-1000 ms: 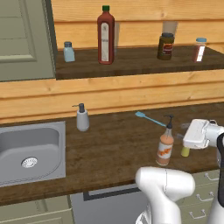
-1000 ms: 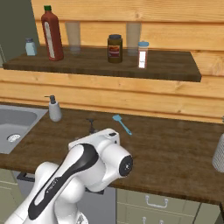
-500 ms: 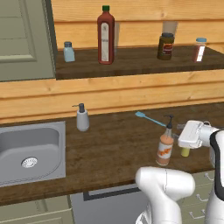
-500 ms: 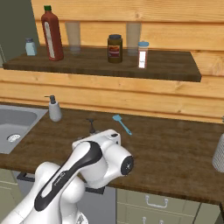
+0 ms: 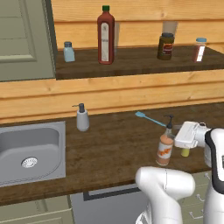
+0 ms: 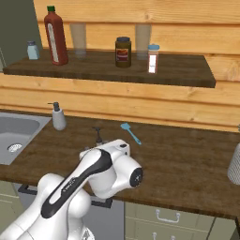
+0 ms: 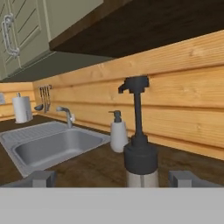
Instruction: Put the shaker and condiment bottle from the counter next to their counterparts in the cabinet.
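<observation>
The peach-orange condiment bottle [image 5: 165, 151] stands near the counter's front edge, its thin dark nozzle pointing up. My gripper [image 5: 175, 134] reaches it from the right at neck height. In the hand view the bottle's dark cap [image 7: 140, 158] rises between my fingertips [image 7: 41, 178], nearer the right one, with gaps on both sides; the gripper [image 7: 113, 178] is open. The tiny yellow-green shaker [image 5: 185, 152] peeks out below my hand. In the cabinet [image 5: 131, 62], the pale blue shaker [image 5: 68, 51] and the tall dark red bottle [image 5: 105, 35] stand on the shelf's left part.
A dark jar [image 5: 166, 46] and a white-labelled, blue-capped shaker [image 5: 199, 49] stand on the shelf's right. On the counter are a grey soap pump [image 5: 82, 118], a blue utensil [image 5: 148, 118] and, at left, the sink [image 5: 30, 151]. A grey object [image 6: 234, 164] stands at the far right.
My hand has slid left along the counter front, closing in on the condiment bottle until its neck stands between the open fingers. Bottle and shaker have not moved.
</observation>
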